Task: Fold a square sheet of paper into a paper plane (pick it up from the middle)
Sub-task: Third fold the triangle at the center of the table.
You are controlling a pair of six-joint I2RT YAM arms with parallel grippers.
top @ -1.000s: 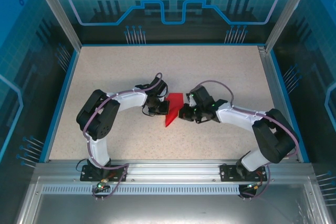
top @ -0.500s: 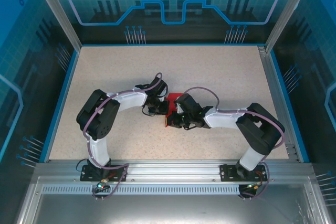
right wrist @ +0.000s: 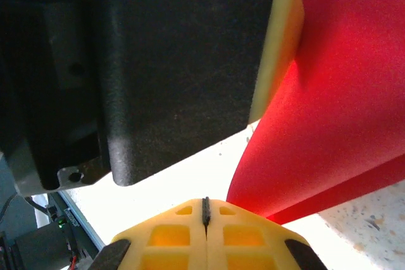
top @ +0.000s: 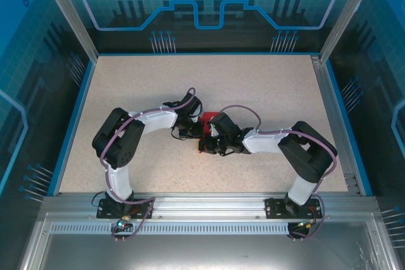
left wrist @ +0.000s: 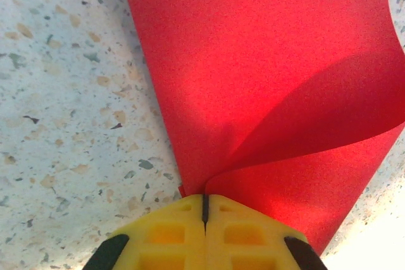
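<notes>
Left gripper [left wrist: 204, 210]: fingers pressed together, tips at the left edge of the curled red paper [left wrist: 253, 61]. Right gripper [right wrist: 205, 210]: fingers pressed together, just beside the paper.

Count: one red paper sheet [left wrist: 253, 61], one speckled table [top: 266, 86]. Two robot arms: left arm [top: 149, 118], right arm [top: 269, 138]. Two grippers, one per arm: left gripper [left wrist: 205, 210], right gripper [right wrist: 205, 210]; four yellow fingers [left wrist: 171, 232] in total.
</notes>
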